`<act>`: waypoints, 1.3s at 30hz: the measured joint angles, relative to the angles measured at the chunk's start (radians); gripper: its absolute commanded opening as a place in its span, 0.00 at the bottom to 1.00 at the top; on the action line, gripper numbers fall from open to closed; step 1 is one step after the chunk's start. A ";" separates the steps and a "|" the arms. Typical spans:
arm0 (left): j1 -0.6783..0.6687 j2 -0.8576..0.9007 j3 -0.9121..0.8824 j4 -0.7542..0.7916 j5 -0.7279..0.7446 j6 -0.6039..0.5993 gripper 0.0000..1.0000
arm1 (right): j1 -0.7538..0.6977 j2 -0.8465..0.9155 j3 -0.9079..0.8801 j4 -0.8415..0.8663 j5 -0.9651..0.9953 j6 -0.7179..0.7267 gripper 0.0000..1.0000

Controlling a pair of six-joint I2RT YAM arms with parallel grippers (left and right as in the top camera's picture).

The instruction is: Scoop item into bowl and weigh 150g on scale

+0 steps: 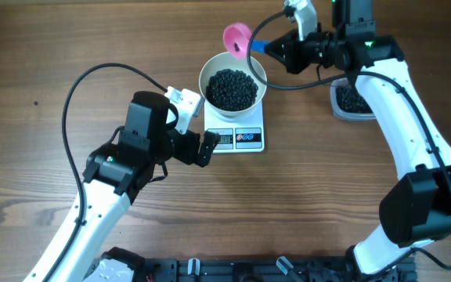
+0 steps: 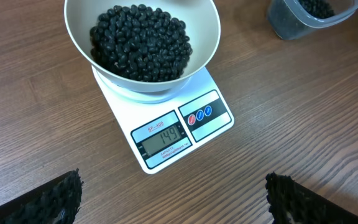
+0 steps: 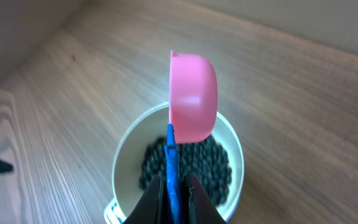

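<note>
The white bowl sits on the white scale, filled with black beans. In the left wrist view the bowl holds the beans and the scale shows a lit number on its display. My right gripper is shut on the blue handle of a pink scoop, held above the bowl's far rim. The right wrist view shows the scoop tipped on its side over the bowl, handle pinched at my right gripper. My left gripper stands open beside the scale's front left; its fingertips frame bare table.
A clear plastic container with more black beans stands right of the scale, under my right arm; in the left wrist view the container is at the top right. Black cables loop over the wooden table.
</note>
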State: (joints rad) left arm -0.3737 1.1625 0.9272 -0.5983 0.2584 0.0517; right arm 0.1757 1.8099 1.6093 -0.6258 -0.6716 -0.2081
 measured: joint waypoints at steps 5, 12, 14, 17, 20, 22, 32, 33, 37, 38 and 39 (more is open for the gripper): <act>0.000 0.000 0.000 0.000 0.000 0.000 1.00 | 0.020 -0.001 0.001 -0.146 0.035 -0.134 0.04; 0.000 0.000 0.000 0.000 0.000 0.000 1.00 | 0.042 -0.001 -0.001 -0.151 0.148 -0.267 0.04; 0.000 0.000 0.000 0.000 0.000 0.000 1.00 | 0.060 -0.001 -0.003 -0.145 0.179 -0.309 0.04; 0.000 0.000 0.000 0.000 0.000 0.000 1.00 | 0.083 -0.001 -0.004 -0.127 0.214 -0.348 0.04; 0.000 0.000 0.000 0.000 0.000 0.000 1.00 | 0.113 -0.001 -0.005 -0.075 0.265 -0.412 0.04; 0.000 0.000 0.000 0.000 0.000 0.000 1.00 | 0.146 -0.001 -0.005 -0.073 0.293 -0.461 0.04; 0.000 0.000 0.000 0.000 0.000 0.000 1.00 | 0.174 -0.001 -0.006 -0.049 0.348 -0.519 0.04; 0.000 0.000 0.000 0.000 0.000 0.000 1.00 | 0.174 -0.001 -0.006 -0.049 0.348 -0.519 0.04; 0.000 0.000 0.000 0.000 0.000 0.000 1.00 | 0.174 -0.001 -0.006 -0.031 0.340 -0.404 0.04; 0.000 0.000 0.000 0.000 0.000 0.000 1.00 | 0.174 -0.001 -0.006 -0.024 0.335 -0.362 0.04; 0.000 0.000 0.000 0.000 0.000 0.000 1.00 | 0.174 -0.001 -0.006 -0.018 0.332 -0.335 0.04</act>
State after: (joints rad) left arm -0.3733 1.1625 0.9272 -0.5983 0.2584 0.0513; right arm 0.3500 1.8088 1.6032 -0.6441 -0.3397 -0.5434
